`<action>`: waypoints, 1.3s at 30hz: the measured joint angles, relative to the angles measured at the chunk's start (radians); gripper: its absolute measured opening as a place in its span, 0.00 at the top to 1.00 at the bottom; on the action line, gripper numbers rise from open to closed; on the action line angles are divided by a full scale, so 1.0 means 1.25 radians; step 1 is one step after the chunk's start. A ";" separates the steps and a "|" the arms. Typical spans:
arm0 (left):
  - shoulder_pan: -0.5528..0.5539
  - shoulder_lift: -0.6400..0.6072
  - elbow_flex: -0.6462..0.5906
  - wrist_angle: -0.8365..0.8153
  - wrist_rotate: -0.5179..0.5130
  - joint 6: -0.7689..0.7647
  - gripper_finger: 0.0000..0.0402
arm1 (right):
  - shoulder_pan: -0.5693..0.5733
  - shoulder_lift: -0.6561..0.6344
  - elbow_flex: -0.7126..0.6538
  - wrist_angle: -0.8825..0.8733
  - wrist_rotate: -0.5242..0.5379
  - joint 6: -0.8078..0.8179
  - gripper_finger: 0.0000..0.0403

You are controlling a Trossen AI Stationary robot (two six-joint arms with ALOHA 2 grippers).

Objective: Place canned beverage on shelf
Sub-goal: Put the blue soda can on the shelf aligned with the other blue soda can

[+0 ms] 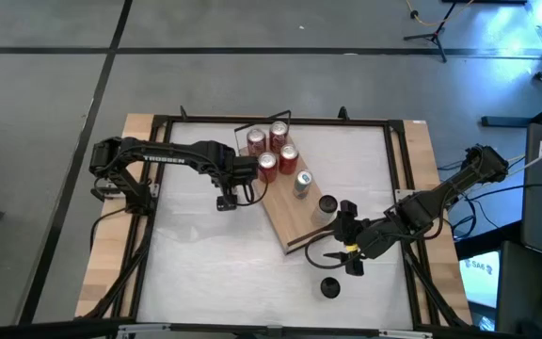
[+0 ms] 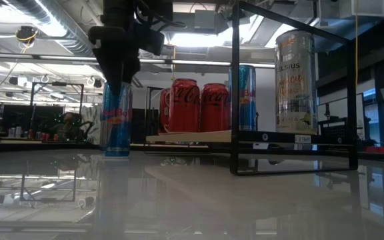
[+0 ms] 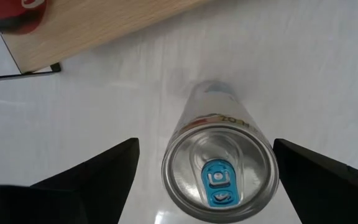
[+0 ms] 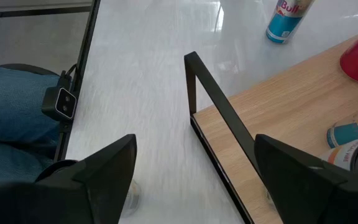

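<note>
The left gripper [image 3: 204, 180] hangs spread wide directly over the slim blue-and-silver aluminium can [image 3: 219, 168], which stands on the white tabletop [image 1: 205, 254] just beside the long light-wood shelf board [image 1: 285, 212], at its nine o'clock edge. To do this well, I'd descend straight, keep the can centred between the fingers, and close below the rim — no nudging. The right gripper [image 4: 194, 180] waits — also open — at the shelf's five o'clock end.

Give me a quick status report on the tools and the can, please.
Left tool open, straddling the upright Red Bull can on the table beside the shelf. Right tool open at the shelf's near end. Nothing between can and shelf.
</note>
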 joint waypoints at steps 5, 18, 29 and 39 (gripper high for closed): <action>0.000 0.000 0.000 -0.001 0.000 0.044 0.11 | 0.000 0.000 0.000 0.000 0.000 0.000 0.20; -0.002 0.000 0.000 -0.007 0.001 0.160 0.11 | 0.000 0.000 0.000 0.000 0.000 0.000 0.20; -0.002 0.000 0.000 -0.006 0.004 0.161 0.32 | 0.000 0.000 0.000 0.000 0.000 0.000 0.20; -0.002 -0.001 0.001 -0.006 0.003 0.161 0.46 | 0.000 0.000 0.000 0.000 0.000 0.000 0.20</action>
